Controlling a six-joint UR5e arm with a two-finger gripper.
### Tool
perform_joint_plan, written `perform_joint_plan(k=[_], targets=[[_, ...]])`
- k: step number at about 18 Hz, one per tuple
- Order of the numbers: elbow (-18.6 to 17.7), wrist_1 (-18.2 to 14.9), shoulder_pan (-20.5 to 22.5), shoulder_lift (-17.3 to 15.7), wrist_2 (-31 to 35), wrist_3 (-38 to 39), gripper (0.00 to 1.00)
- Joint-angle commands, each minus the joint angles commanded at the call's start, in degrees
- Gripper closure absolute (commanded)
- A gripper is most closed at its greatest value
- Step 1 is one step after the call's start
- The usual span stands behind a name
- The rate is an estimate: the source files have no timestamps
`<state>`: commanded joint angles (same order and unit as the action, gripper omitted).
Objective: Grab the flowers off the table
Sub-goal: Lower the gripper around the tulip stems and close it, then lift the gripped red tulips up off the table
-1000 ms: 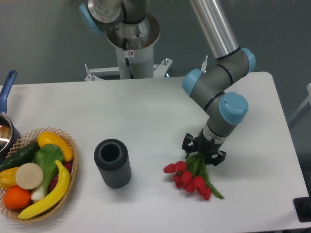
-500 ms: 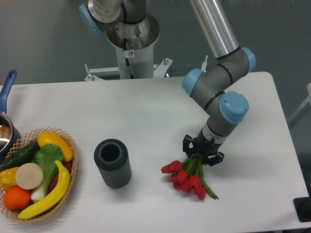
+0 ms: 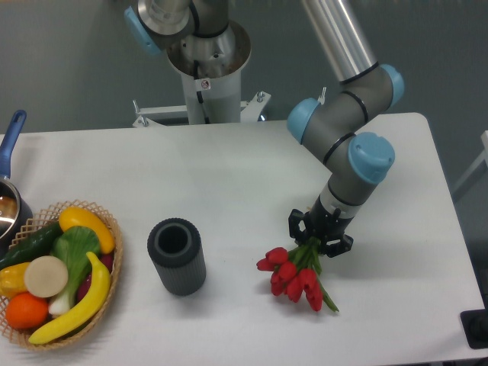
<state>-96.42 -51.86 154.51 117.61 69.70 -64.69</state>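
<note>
The flowers (image 3: 293, 275) are a small bunch of red tulips with green stems and leaves, lying lower right of centre in the frame. The red heads cluster toward the lower left of the bunch, and one green stem or leaf trails out toward the lower right. The upper ends of the stems run up into the tool (image 3: 320, 238), whose black fingers are closed around them. Whether the heads rest on the counter (image 3: 252, 175) or hang just above it cannot be told from this view.

The counter is a white flat top with rounded corners, filling most of the frame. A dark grey ribbed cylinder (image 3: 177, 256) with an open top stands upright left of the flowers, well apart from them. At the lower left edge sits a woven basket (image 3: 113, 258) holding a yellow banana, a cucumber, an orange and other produce. A pot with a blue handle (image 3: 11, 139) is cut off at the left edge.

Behind the counter, at upper centre, the arm's white pedestal base (image 3: 204, 69) stands before a plain grey-green wall. The arm (image 3: 347, 122), silver with blue joint caps, descends from the upper right.
</note>
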Motion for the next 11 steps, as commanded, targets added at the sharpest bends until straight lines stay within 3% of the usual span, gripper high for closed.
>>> perform_joint_plan(k=[8,11], targets=[[2.0,0.9,2.2,-6.0,-5.9,1.0,0.62],[2.0,1.1,5.3,-7.1,-9.8,1.2,0.62]])
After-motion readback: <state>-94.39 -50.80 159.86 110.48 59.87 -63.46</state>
